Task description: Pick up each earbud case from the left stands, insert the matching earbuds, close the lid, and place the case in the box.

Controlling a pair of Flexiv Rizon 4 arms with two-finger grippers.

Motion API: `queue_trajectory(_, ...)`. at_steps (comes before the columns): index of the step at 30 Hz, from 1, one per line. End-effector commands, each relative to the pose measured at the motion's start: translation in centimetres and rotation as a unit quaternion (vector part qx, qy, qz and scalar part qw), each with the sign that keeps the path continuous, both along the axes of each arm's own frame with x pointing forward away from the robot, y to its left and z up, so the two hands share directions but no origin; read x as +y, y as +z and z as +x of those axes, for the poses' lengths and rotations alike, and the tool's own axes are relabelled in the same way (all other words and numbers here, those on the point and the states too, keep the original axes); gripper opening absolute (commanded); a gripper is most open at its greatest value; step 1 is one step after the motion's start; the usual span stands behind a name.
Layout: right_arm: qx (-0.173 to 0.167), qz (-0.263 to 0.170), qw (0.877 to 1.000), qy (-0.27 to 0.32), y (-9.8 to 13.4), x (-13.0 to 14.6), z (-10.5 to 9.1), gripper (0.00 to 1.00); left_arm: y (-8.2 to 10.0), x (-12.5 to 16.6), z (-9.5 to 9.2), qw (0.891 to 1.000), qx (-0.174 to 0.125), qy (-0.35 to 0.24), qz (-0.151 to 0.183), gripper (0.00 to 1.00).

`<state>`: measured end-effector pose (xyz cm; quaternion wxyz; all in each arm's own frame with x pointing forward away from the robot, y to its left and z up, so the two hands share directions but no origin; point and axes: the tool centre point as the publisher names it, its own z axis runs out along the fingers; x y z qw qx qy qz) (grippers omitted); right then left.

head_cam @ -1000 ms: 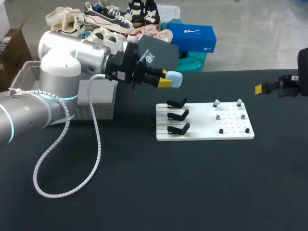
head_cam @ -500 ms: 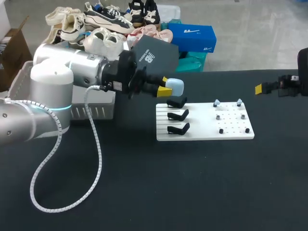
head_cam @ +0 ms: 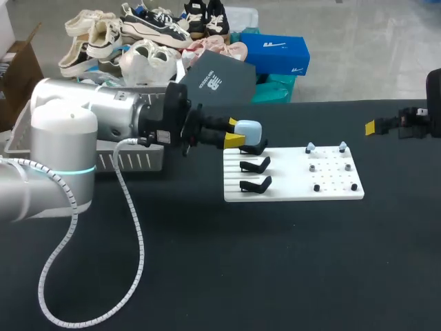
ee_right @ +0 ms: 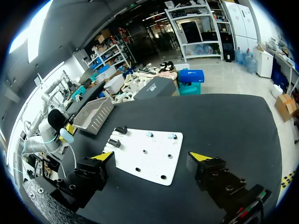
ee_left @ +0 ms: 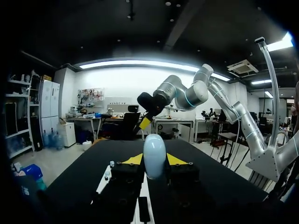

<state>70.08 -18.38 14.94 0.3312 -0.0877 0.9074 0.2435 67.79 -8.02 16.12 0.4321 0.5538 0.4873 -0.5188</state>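
**Change.** Since the earlier frames the left arm has swung nearer. Its shoulder has come nearer and slightly left, covering more of the white basket (head_cam: 131,161). The left gripper (head_cam: 238,133) has come in from behind the white board (head_cam: 289,185) to just over the board's far-left corner.

**Near field.** A white cable (head_cam: 89,262) loops from the left arm across the black table (head_cam: 275,276).

**Left pincer.** It is clenched on the pale blue earbud case (head_cam: 249,130). In the left wrist view both yellow tips press the case (ee_left: 154,156) from opposite sides, and it stands upright between them. The case sits directly over the rearmost of three black stands (head_cam: 255,165). It is held clear of that stand.

**Board.** Small earbuds (head_cam: 316,187) sit on pegs at the board's right half, well apart from the stands.

**Far field.** The right gripper (ee_right: 153,156) hangs above the table beyond the board, fingers spread wide, grasping nothing.
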Motion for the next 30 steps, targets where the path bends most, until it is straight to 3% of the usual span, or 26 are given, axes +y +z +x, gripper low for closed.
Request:
queue_trajectory(1,0.0,0.0,1.0,0.001,0.0,-0.1,0.0,1.0,0.1,0.0,-0.6,0.98,-0.019,0.2,0.002,0.0)
queue_trajectory(17,0.0,0.0,1.0,0.001,0.0,-0.1,0.0,1.0,0.1,0.0,-0.6,0.98,-0.019,0.2,0.002,0.0)
queue_trajectory(30,0.0,0.0,1.0,0.001,0.0,-0.1,0.0,1.0,-3.5,-5.2,0.4,0.99,0.03,0.134,-0.021,0.0)
